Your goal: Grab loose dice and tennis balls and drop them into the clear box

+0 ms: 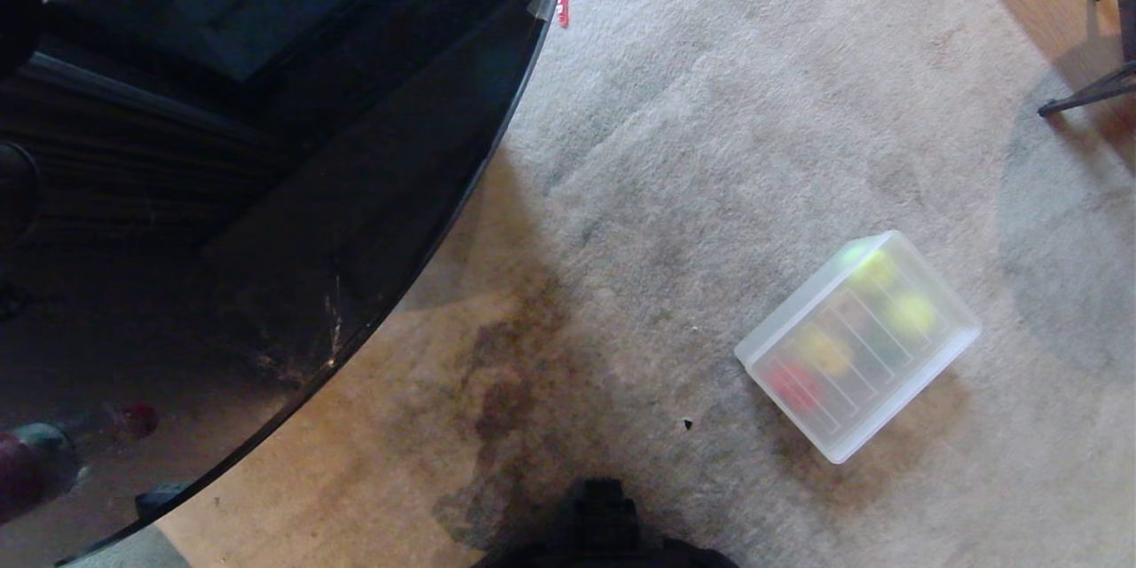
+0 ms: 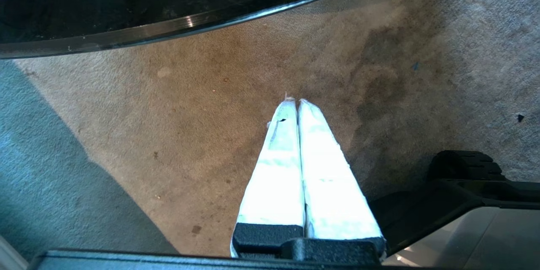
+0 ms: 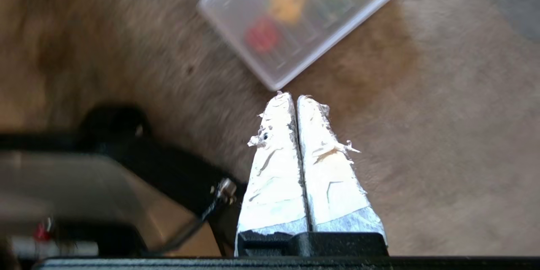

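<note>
The clear box (image 1: 905,399) lies on the carpet to my right front. Blurred through its frosted, ribbed top I see a red die (image 1: 792,386), a yellow die (image 1: 824,351) and two yellow-green tennis balls (image 1: 911,315) (image 1: 874,271). No loose die or ball shows on the carpet. Neither gripper is in the head view. My right gripper (image 3: 294,95) is shut and empty above the carpet, just short of a corner of the clear box (image 3: 295,71), where the red die (image 3: 261,36) and yellow die (image 3: 287,3) show. My left gripper (image 2: 295,100) is shut and empty over bare carpet.
A round black glass table (image 1: 266,195) fills the left, its edge (image 2: 190,23) curving ahead of the left gripper. A dark stain (image 1: 515,373) marks the carpet. Black chair legs (image 1: 1100,80) stand at the back right on wood floor. My base (image 1: 603,524) is at the near edge.
</note>
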Robot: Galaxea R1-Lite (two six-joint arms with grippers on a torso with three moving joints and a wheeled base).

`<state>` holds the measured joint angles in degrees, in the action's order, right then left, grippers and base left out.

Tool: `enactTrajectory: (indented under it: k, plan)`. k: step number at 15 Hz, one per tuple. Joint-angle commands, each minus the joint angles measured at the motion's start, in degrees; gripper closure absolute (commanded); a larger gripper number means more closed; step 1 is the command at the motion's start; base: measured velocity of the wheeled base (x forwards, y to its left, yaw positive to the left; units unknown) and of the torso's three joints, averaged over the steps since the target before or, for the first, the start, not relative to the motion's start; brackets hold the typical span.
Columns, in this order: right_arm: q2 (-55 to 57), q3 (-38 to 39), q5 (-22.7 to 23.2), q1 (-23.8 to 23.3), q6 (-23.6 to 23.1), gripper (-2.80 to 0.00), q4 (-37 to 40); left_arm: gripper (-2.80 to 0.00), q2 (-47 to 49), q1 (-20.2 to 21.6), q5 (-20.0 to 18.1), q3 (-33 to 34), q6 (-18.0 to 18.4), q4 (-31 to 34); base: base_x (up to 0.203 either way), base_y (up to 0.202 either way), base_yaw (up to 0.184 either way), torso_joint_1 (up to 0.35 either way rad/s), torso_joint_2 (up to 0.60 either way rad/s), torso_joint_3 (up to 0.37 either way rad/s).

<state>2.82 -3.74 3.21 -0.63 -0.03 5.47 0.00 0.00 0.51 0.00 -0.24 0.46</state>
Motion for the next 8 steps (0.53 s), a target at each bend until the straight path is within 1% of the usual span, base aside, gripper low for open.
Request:
enactTrajectory:
  k: [1, 6, 8]
  plan:
    - [-2.8, 0.1, -0.1, 0.1, 0.4, 0.00, 0.0, 0.00, 0.0, 0.0, 0.0, 0.0, 0.0, 0.0, 0.000, 0.000, 0.000, 0.000, 0.00, 0.000]
    - [-2.8, 0.2, 0.1, 0.3, -0.9, 0.00, -0.5, 0.00, 0.0, 0.0, 0.0, 0.0, 0.0, 0.0, 0.000, 0.000, 0.000, 0.000, 0.00, 0.000]
    - [-2.8, 0.1, 1.7, 0.3, -4.2, 0.00, -0.4, 0.00, 0.0, 0.0, 0.0, 0.0, 0.0, 0.0, 0.000, 0.000, 0.000, 0.000, 0.00, 0.000]
